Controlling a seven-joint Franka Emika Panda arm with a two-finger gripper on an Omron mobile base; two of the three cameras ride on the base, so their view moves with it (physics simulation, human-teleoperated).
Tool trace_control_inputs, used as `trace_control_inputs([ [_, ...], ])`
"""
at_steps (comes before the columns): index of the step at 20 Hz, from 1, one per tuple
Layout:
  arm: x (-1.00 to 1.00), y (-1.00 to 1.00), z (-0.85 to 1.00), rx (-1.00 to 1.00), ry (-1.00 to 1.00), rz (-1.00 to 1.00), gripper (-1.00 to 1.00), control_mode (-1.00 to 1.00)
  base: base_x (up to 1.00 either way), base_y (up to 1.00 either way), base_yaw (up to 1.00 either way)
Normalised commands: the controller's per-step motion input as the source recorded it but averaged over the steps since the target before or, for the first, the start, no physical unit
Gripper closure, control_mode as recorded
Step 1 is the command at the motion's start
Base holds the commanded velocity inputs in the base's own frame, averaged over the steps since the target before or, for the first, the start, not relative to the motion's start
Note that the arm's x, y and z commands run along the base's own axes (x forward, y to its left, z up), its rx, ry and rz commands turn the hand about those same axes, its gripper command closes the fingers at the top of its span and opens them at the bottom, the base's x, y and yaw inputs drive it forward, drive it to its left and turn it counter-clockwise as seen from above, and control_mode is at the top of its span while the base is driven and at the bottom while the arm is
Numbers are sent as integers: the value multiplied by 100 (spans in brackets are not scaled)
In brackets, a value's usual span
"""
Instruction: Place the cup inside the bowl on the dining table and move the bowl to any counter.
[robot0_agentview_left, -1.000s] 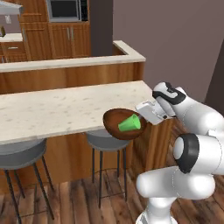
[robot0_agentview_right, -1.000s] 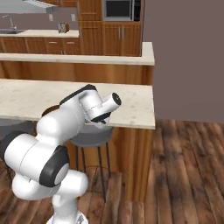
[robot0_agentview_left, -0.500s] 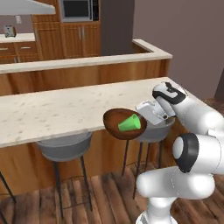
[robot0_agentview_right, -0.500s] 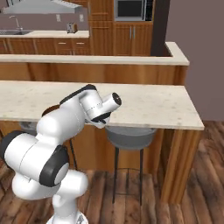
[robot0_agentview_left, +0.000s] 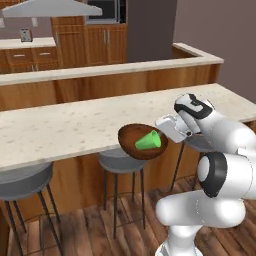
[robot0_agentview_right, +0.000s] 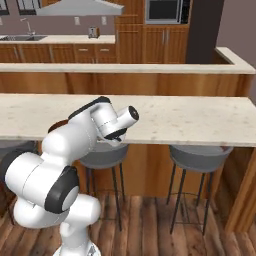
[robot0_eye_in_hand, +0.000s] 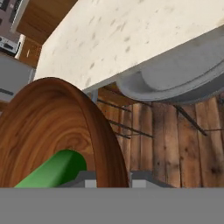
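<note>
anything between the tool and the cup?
Just the bowl rim: the tool clamps it, cup lying inside. Left base view.

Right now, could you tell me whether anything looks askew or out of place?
Yes: the bowl hangs tipped on edge off the table, above the stools, pinched at its rim by the gripper. The cup lies on its side inside and could slide out.

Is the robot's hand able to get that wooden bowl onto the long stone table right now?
Probably yes. The gripper holds the bowl by its rim, cup inside, just off the dining table edge, bare stone alongside.
</note>
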Motion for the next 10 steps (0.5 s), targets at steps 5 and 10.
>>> trace_control_inputs([
  [5, 0, 0, 0, 0, 0, 0, 100, 100, -13, 100, -8],
  [10, 0, 0, 0, 0, 0, 0, 100, 100, -12, 100, -8],
])
